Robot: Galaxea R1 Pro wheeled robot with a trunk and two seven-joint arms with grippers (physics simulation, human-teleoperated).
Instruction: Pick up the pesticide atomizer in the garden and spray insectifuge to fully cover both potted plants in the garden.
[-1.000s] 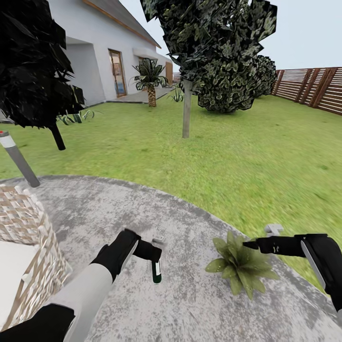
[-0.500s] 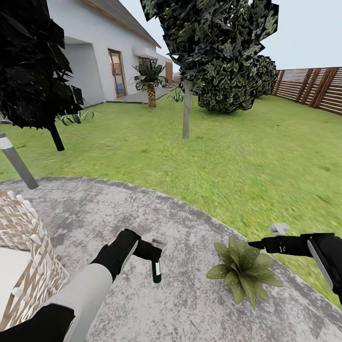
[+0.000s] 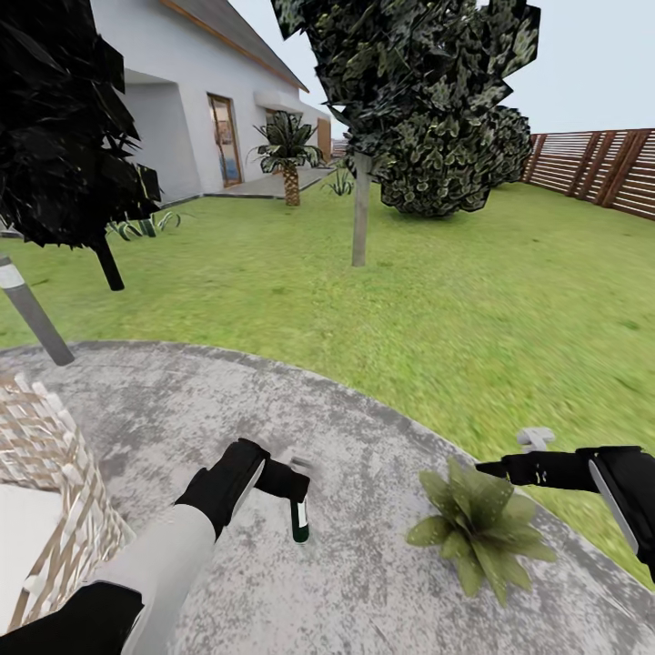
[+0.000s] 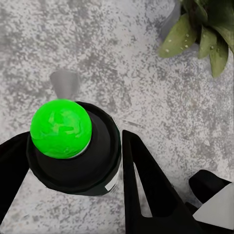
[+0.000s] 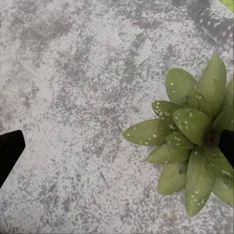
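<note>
My left gripper [image 3: 297,489] is shut on the pesticide atomizer [image 3: 299,518], a slim dark green bottle with a white band, hanging upright over the grey patio. In the left wrist view the atomizer [image 4: 73,156] sits between my fingers [image 4: 146,190], its bright green end toward the camera. One potted plant [image 3: 482,532], a low olive-green rosette, lies on the patio to the right of the bottle. Its leaves [image 5: 195,141] carry white specks, and it also shows past the bottle [image 4: 204,29]. My right gripper [image 3: 491,470] hovers open just above and behind the plant, nothing between its fingers [image 5: 9,151].
A woven wicker piece [image 3: 45,473] stands at the left edge of the patio [image 3: 227,400], with a grey bollard lamp [image 3: 32,314] behind it. Lawn [image 3: 437,300] stretches ahead with a tree trunk [image 3: 361,214], a dark shrub [image 3: 64,118], the house [image 3: 182,100] and a slatted fence [image 3: 600,164].
The whole view has shifted slightly, so the plant and patio edge sit lower and further right in the picture. Both grippers keep their poses, and the left still holds the atomizer.
</note>
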